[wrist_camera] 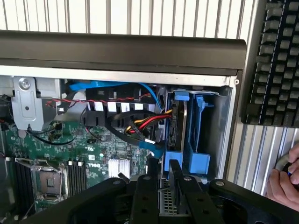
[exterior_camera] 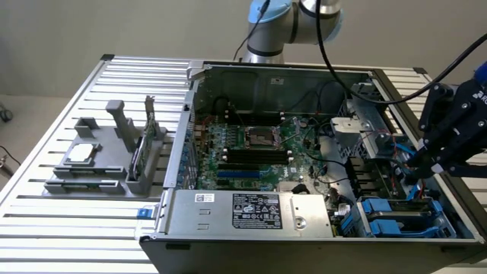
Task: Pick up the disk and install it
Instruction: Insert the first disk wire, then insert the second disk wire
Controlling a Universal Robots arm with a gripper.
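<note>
The disk [exterior_camera: 400,214], framed by its blue carrier, is seated on edge in the drive bay at about 4 o'clock within the open computer case [exterior_camera: 274,74] in the exterior view; in the wrist view it [wrist_camera: 178,128] is seen upright beside a 2nd blue carrier [wrist_camera: 201,130]. The gripper [exterior_camera: 426,171] is held just above the bay, at 12 o'clock from the disk; its fingers [wrist_camera: 175,186] are drawn close together with nothing seen between them, and any contact cannot be told
</note>
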